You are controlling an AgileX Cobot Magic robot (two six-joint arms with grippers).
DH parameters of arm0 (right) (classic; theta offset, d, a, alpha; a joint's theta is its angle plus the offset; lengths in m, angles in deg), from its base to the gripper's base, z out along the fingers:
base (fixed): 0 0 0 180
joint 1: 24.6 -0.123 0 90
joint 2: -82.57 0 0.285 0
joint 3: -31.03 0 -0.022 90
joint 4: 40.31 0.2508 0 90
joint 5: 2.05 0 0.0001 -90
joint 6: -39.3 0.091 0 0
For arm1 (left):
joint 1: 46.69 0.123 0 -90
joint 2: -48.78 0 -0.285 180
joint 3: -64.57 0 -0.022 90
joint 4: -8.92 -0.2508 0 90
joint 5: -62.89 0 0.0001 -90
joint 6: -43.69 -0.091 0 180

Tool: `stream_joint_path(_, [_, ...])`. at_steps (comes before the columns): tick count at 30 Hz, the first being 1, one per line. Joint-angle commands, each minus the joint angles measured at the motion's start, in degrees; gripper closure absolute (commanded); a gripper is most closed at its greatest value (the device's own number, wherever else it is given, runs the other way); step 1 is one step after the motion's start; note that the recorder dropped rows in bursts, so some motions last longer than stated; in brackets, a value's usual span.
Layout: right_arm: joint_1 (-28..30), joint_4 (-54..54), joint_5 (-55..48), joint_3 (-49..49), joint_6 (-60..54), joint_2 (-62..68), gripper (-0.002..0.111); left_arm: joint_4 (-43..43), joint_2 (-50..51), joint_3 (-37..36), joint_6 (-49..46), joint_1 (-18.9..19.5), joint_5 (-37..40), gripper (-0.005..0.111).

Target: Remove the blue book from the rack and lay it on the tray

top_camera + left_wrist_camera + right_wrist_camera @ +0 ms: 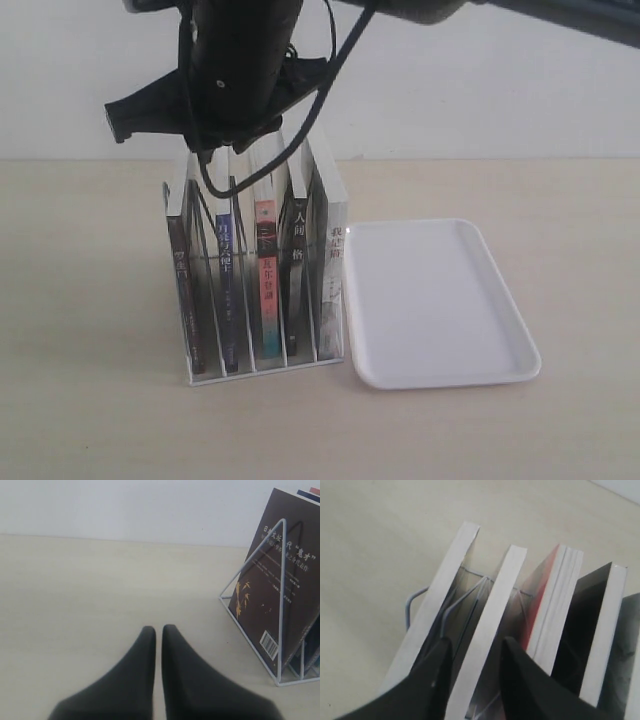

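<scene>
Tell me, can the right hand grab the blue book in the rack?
Probably yes. The right hand hangs open over the blue book, one finger in the gap on each side of its top edge.

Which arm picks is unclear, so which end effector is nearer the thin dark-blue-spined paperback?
Right. The right end effector straddles the paperback from above; the left end effector is off beside the white wire rack, apart.
</scene>
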Motion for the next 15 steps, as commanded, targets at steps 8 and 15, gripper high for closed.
stream_joint_path(8, [0.14,0.01,-0.36,0.17,-0.26,1.92,0.077,0.01,-0.17,-0.16,0.43,0.16,-0.37,0.102])
stream_joint_path(15, [0.14,0.01,-0.36,0.17,-0.09,2.31,0.077,0.01,-0.17,-0.16,0.43,0.16,-0.37,0.102])
